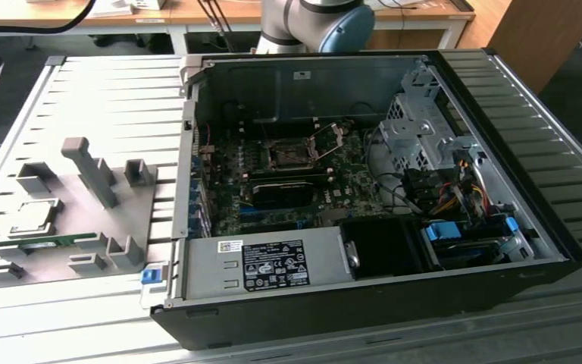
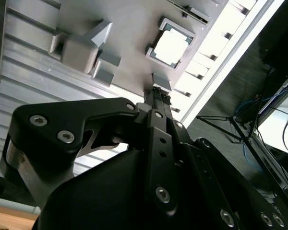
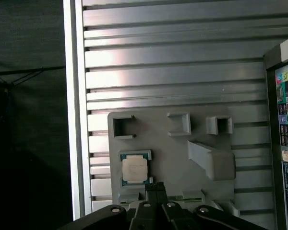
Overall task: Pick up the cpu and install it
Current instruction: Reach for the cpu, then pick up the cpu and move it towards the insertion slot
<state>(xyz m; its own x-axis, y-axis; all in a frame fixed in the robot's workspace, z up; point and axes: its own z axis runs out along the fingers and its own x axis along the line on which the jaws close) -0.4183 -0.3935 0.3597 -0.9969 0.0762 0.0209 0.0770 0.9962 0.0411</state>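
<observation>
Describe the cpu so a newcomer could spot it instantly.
On the exterior view's left of the open computer case lies a grey fixture plate. The cpu sits there: a flat square with a shiny silver top, unlike the long green memory stick beside it.

You're working on a ribbed aluminium table (image 1: 79,91) with long slots running across its top. Bright light glares off the ribs (image 3: 149,57) in the first wrist view. Behind the table you have light wooden desks (image 1: 412,14) on white frames. 1 brown wooden panel (image 1: 539,38) stands at the exterior view's right. The floor (image 1: 119,42) around you is dark grey. In the second wrist view, loose cables (image 2: 259,108) trail over that dark floor beyond the table's edge.
</observation>
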